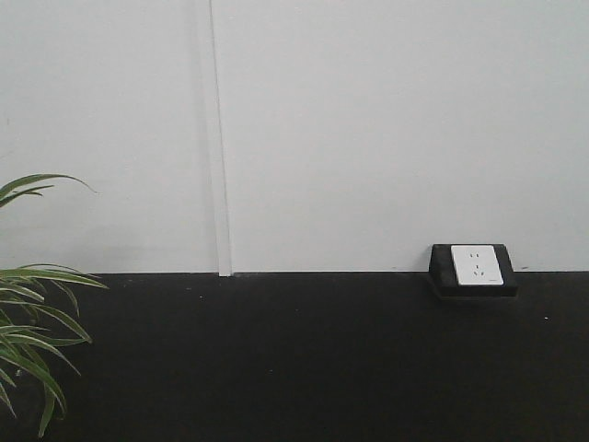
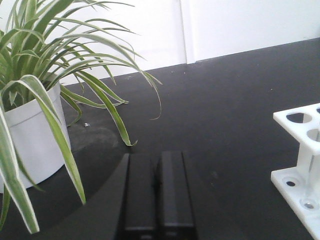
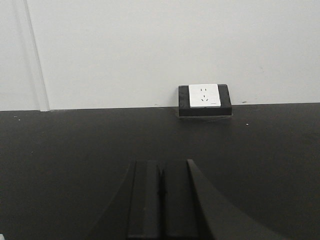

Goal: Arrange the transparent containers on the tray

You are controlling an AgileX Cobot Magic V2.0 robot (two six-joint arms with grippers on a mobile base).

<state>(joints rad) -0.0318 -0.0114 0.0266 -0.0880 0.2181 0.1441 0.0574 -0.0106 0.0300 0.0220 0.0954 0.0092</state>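
Left gripper (image 2: 157, 162) pressed together; potted plant (image 2: 31, 135), white rack (image 2: 301, 160) beyond on counter (image 2: 220, 110). Right gripper (image 3: 160, 167) pressed together, facing socket (image 3: 204, 96).

Front view level, facing socket (image 1: 477, 267); right wrist low, nearer same socket; left wrist low, toward plant (image 2: 30, 135)

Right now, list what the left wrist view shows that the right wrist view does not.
Only the left wrist view: a potted plant in a white pot, a white test-tube rack, and the left claw, shut. Only the right wrist view: a wall socket and the right claw, shut. Both: the black tabletop and the white wall.
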